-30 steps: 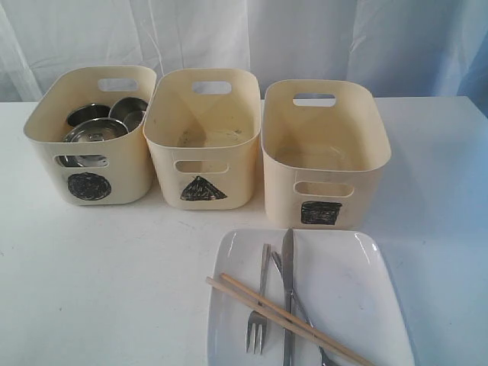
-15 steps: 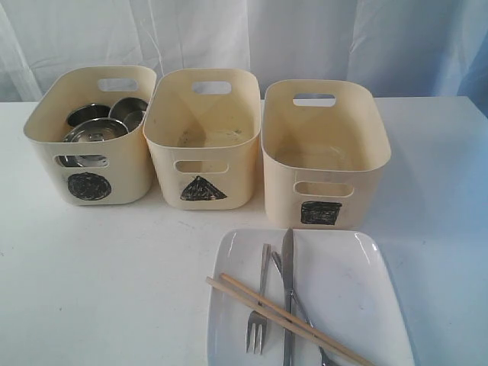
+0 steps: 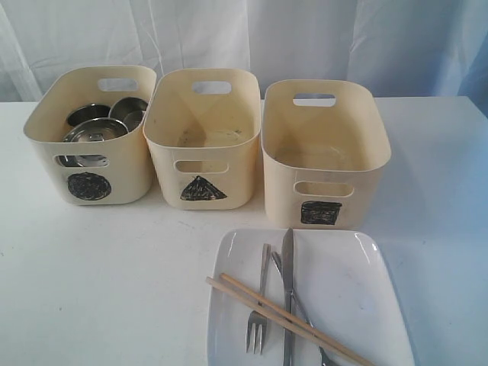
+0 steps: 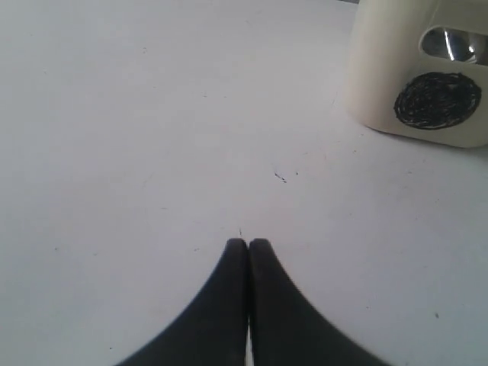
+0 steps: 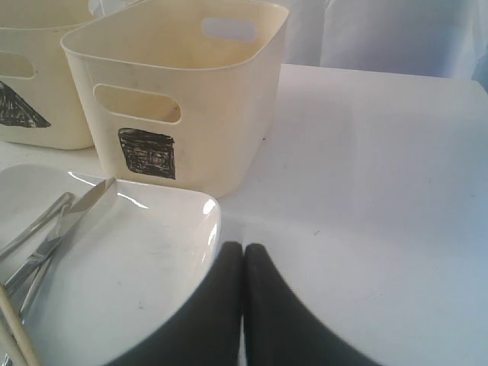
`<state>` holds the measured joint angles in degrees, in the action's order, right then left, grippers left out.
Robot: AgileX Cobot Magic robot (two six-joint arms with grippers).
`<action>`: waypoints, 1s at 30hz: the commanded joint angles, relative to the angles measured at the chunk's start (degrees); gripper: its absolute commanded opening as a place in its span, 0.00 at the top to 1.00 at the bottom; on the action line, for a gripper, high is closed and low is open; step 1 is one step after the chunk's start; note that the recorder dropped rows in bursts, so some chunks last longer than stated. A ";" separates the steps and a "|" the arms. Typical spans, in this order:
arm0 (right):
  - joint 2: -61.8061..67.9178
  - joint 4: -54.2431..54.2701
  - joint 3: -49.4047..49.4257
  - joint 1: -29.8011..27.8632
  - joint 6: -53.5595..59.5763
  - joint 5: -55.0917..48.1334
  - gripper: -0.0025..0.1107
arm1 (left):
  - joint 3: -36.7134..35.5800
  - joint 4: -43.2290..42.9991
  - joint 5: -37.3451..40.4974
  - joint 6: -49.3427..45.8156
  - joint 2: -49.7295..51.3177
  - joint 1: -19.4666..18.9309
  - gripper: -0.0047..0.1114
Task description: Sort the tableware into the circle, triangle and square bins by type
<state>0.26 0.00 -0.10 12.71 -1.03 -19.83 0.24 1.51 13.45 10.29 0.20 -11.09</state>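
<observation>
Three cream bins stand in a row: the circle bin [image 3: 89,136] holds steel bowls and mugs [image 3: 95,130], while the triangle bin [image 3: 203,141] and the square bin [image 3: 324,156] show no tableware inside. In front lies the white plate [image 3: 351,297] carrying the fork [image 3: 259,305], knife [image 3: 287,290], chopsticks [image 3: 282,316] and a spoon handle [image 3: 305,316]. My left gripper [image 4: 248,244] is shut with nothing in it, over bare table near the circle bin [image 4: 427,84]. My right gripper [image 5: 242,248] is shut and empty beside the plate's corner [image 5: 191,221], before the square bin [image 5: 175,99]. No gripper shows in the exterior view. The small white bowl is hidden.
A white tabletop [image 3: 99,282] carries everything, with a pale curtain [image 3: 305,38] behind the bins. The table's right side [image 3: 442,191] holds nothing.
</observation>
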 commanded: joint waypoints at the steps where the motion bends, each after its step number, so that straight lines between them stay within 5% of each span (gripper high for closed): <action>1: -0.26 0.00 0.10 -0.24 -0.31 0.21 0.98 | -0.24 -0.48 -0.17 -7.46 -0.20 -0.09 0.96; 30: -0.26 0.00 0.10 -0.24 -0.31 0.21 0.98 | -0.24 -0.48 -0.17 -10.79 -0.20 -0.09 0.96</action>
<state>0.26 0.00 -0.10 12.71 -1.03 -19.83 0.24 1.04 13.45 -0.30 0.20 -11.09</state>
